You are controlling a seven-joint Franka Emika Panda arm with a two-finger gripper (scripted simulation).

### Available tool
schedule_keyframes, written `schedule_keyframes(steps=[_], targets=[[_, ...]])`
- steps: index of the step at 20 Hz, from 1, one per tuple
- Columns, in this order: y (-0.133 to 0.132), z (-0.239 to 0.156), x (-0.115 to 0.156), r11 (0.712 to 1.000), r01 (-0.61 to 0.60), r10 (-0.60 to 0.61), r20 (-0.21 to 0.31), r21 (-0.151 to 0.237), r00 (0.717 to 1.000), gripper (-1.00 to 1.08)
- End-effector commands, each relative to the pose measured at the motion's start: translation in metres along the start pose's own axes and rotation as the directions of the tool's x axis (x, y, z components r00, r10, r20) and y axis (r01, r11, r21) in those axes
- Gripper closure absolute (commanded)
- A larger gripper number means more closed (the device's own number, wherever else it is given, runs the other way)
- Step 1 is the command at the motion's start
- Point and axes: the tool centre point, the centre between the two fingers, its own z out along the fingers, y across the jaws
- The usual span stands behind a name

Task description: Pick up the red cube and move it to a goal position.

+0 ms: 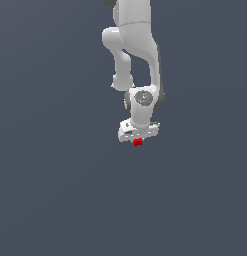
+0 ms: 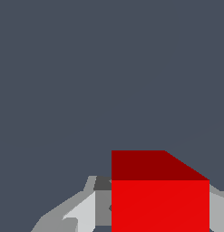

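Observation:
The red cube [image 1: 138, 142] is a tiny bright-red block just under the white hand of my gripper [image 1: 138, 137], near the middle of the exterior view. Seen from the wrist, the red cube [image 2: 160, 199] fills the space between my gripper's [image 2: 155, 216] grey fingers [image 2: 100, 206], which press against both of its sides. The gripper is shut on the cube. Whether the cube rests on the surface or hangs above it cannot be told. No goal marker shows in either view.
The arm's white links [image 1: 137, 45] rise from the gripper to the exterior view's top edge. A plain dark grey-blue surface [image 1: 55, 190] spreads all around, and no other object shows on it.

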Motion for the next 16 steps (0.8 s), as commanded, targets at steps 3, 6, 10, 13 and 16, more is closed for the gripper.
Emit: schedule_keyframes(steps=[3, 6, 10, 13, 16], targets=[[0.0, 0.0, 0.0, 1.0, 0.0, 0.0, 0.0, 0.0, 1.0, 1.08], [0.0, 0.0, 0.0, 1.0, 0.0, 0.0, 0.0, 0.0, 1.0, 1.08], [0.0, 0.0, 0.0, 1.0, 0.0, 0.0, 0.0, 0.0, 1.0, 1.08], [0.001, -0.004, 0.002, 1.0, 0.0, 0.0, 0.0, 0.0, 1.0, 1.08], [0.002, -0.013, 0.005, 1.0, 0.0, 0.0, 0.0, 0.0, 1.0, 1.08]])
